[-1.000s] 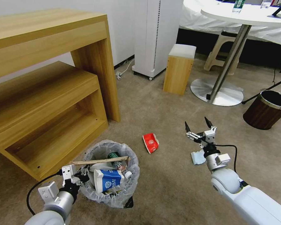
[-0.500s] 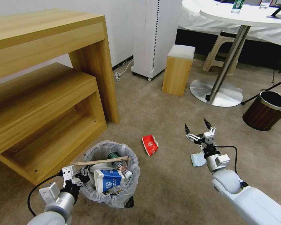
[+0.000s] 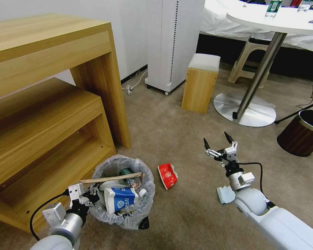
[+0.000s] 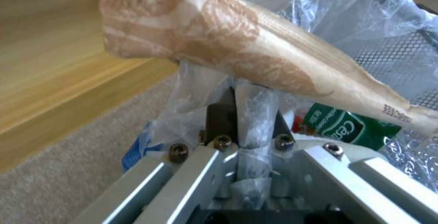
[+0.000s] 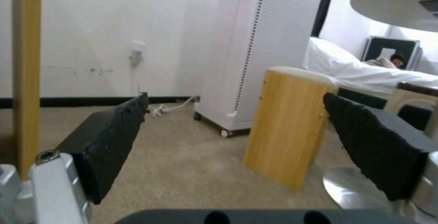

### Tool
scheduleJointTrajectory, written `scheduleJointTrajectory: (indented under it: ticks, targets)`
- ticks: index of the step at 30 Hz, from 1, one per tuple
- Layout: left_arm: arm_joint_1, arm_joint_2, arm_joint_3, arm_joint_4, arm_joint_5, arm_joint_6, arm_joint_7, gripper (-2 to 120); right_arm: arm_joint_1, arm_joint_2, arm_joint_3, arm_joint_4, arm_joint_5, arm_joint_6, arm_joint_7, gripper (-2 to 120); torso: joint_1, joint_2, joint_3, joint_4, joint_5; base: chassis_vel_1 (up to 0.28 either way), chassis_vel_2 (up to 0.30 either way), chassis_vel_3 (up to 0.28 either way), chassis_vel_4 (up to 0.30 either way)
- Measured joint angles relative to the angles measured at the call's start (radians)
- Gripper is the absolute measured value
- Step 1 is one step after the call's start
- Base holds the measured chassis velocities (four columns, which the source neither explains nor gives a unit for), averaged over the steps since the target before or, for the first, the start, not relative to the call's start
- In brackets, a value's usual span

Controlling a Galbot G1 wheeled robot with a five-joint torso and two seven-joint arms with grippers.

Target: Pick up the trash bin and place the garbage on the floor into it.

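Head view: beige carpet floor (image 3: 184,139), a wooden shelf unit (image 3: 48,104) at left, a white tower (image 3: 174,38), a small wooden stool (image 3: 200,83) and a round worktop (image 3: 285,19) beyond. The bin (image 3: 123,192) stands just beside the shelf unit, holding a stick (image 3: 111,179), carton (image 3: 119,199) and bottle (image 3: 127,172). The left claw (image 3: 90,197) sits at its rim. A red wrapper (image 3: 167,175) lies just right of the bin; farther right, the right claw (image 3: 218,141) hangs spread and empty, a pale mask (image 3: 226,194) beneath its arm.

Left wrist view: the left claw (image 4: 248,114) is pinching the bin's bag-wrapped rim (image 4: 255,111), the stick (image 4: 255,56) crossing above.

Right wrist view: the right claw (image 5: 237,142) is spread wide, facing the stool (image 5: 290,124).
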Motion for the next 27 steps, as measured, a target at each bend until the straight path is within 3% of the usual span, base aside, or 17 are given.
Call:
scheduleJointTrajectory:
  ticks: [12,20,27]
  targets:
    - [-0.002,0.003,-0.019,0.016,0.0,-0.003,-0.002,1,0.022,-0.004,-0.034,-0.015,0.003,0.015,-0.02,100,0.0,0.0,0.0,0.0,0.0,-0.009,0.008,0.009,-0.002]
    - [0.011,-0.008,-0.026,0.002,0.003,-0.003,-0.004,1,0.085,-0.022,-0.153,-0.059,0.033,-0.001,-0.068,100,0.0,0.0,0.0,0.0001,0.0,0.0,0.0,0.0,0.0]
    - [0.016,-0.02,-0.024,-0.006,0.007,-0.003,-0.004,1,0.183,-0.026,-0.305,-0.144,0.192,-0.013,-0.189,100,0.0,0.0,0.0,0.0001,0.0002,0.0,0.0,0.0,0.0]
